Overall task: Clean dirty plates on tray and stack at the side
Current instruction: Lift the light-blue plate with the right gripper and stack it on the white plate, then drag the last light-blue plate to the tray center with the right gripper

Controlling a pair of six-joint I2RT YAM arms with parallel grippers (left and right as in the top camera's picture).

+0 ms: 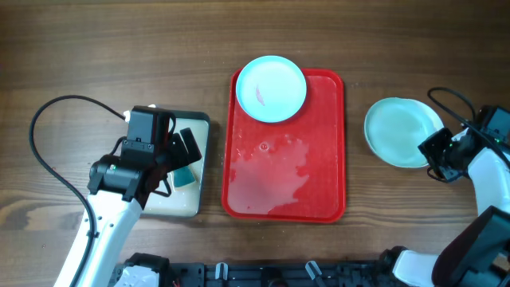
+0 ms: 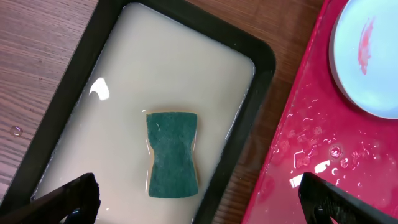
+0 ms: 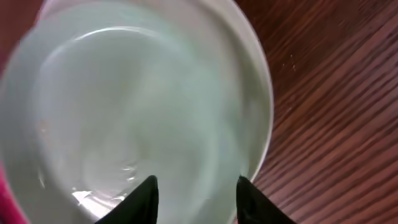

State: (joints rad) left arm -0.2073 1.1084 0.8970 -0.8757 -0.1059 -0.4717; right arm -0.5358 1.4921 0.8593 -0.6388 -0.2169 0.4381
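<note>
- Now the dirty plate (image 1: 272,88) is sitting in the far-left corner of the red tray (image 1: 319,159), its edge lapping over the tray's rim. A small red smear is showing on its face.
- The left gripper (image 2: 208,200) is hanging with its jaws spread wide and holding nothing, above the teal sponge (image 2: 173,152), which is lying in milky water in the black-rimmed tray (image 2: 261,68).
- The sponge is looking soft and soaked. I judge it will be squashing under the fingers, so its narrow waist is the place to pinch.
- The right gripper (image 3: 196,199) is hovering jaws apart over a pale green plate (image 1: 398,131) on the table to the tray's right. Whether a second plate is lying under it, I cannot tell.
- The plates are looking stiff, shallow and probably light. With the tray glistening wet they are likely slippery too, so only the rim is offering a hold, one finger over and one under.
</note>
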